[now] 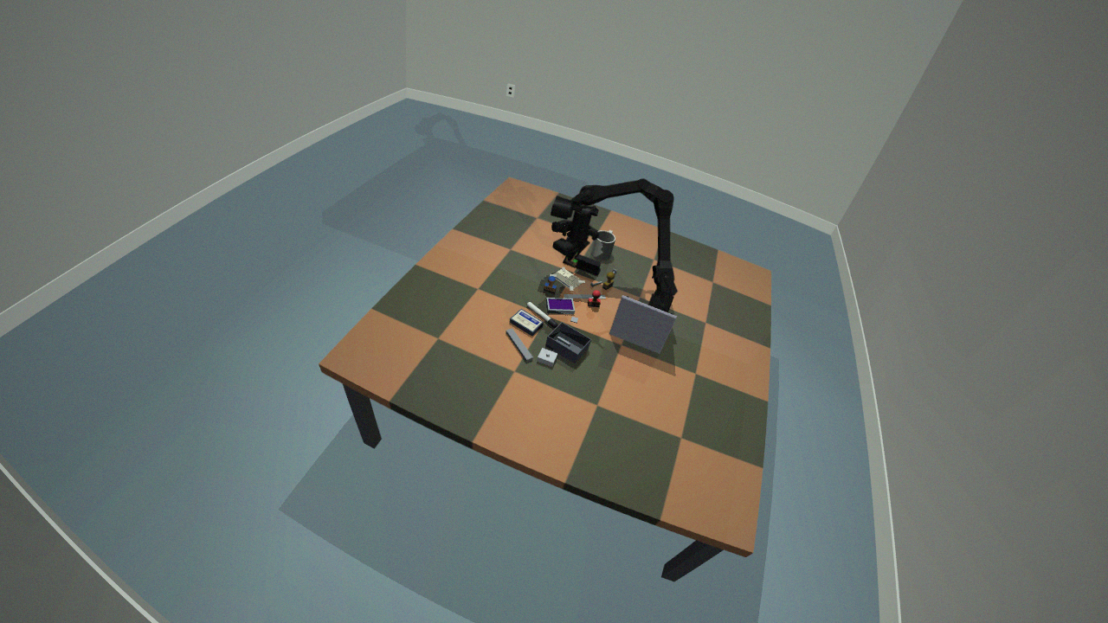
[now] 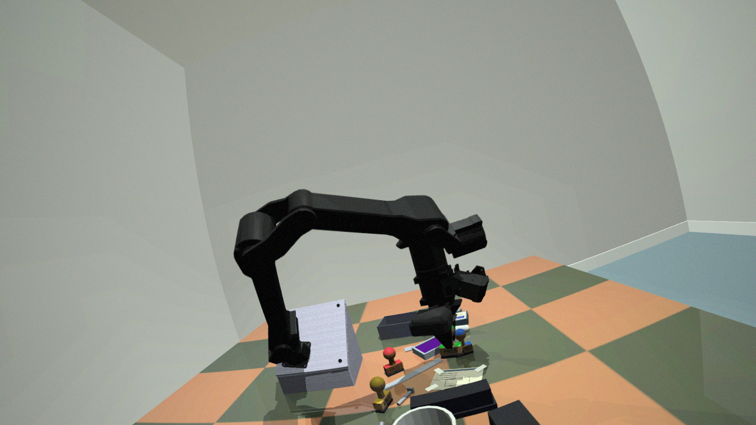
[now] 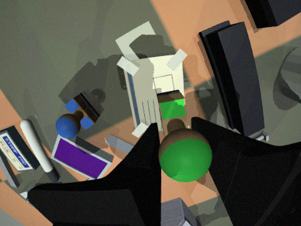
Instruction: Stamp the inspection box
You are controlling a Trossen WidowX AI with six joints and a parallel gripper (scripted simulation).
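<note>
My gripper (image 1: pixel 571 257) (image 2: pixel 448 339) (image 3: pixel 174 125) is shut on the green-knobbed PASS stamp (image 2: pixel 450 350) (image 3: pixel 185 161), its knob upward. It holds the stamp above the near end of the card (image 1: pixel 568 278) (image 2: pixel 455 378) (image 3: pixel 141 91). The card is taped down at its corners. The stamp covers the lower part of the inspection box (image 3: pixel 163 76) in the wrist view. The visible part of the box shows no print. The ink pad (image 1: pixel 560 305) (image 2: pixel 427 346) (image 3: pixel 79 159), purple in a light frame, lies open to the left of the stamp in the wrist view.
A blue-knobbed stamp (image 3: pixel 68 125) stands to the left of the card in the wrist view. A black block (image 2: pixel 454 399) (image 3: pixel 242 75) lies beside the card, with a mug (image 1: pixel 605 246) beyond. Red (image 2: pixel 389 353) and yellow (image 2: pixel 377 386) stamps stand nearby. A white marker (image 3: pixel 35 144) lies beyond the pad.
</note>
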